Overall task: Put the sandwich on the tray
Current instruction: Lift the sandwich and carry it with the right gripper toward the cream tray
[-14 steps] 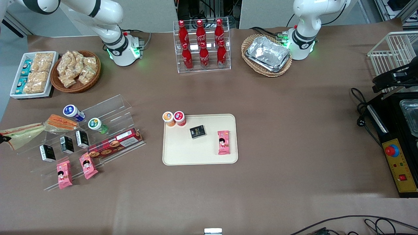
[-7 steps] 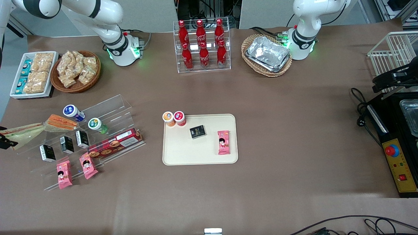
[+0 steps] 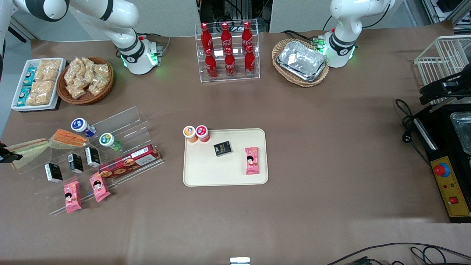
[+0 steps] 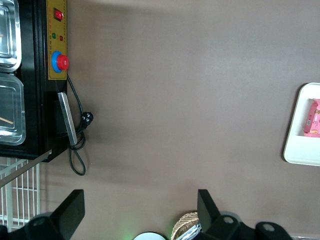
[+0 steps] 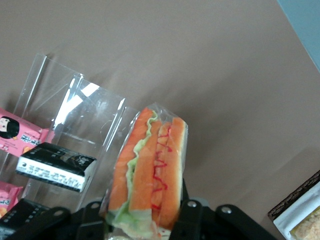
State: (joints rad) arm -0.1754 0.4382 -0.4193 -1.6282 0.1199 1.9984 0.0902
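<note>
The sandwich (image 3: 29, 149), a pale wedge in clear wrap, lies at the working arm's end of the table on the clear acrylic stand (image 3: 121, 121). My right gripper (image 3: 6, 155) shows as a dark shape at the sandwich's wide end. In the right wrist view the gripper (image 5: 145, 222) is closing on the sandwich (image 5: 150, 165), whose bread, green lettuce and red stripes show between the black fingers (image 5: 195, 220). The cream-beige tray (image 3: 220, 176) lies mid-table and also shows in the left wrist view (image 4: 300, 150).
A smaller orange-faced sandwich (image 3: 69, 137) lies beside the other one. The stand holds cups, black boxes (image 3: 75, 163), a red biscuit box (image 3: 128, 163) and pink packets. The tray holds a black box (image 3: 223, 148) and a pink packet (image 3: 252, 160), with two cups (image 3: 196, 133) at its corner.
The gripper's dark fingers have come farther in over the sandwich's wide end. The sandwich now looks narrower and turned more on edge.
</note>
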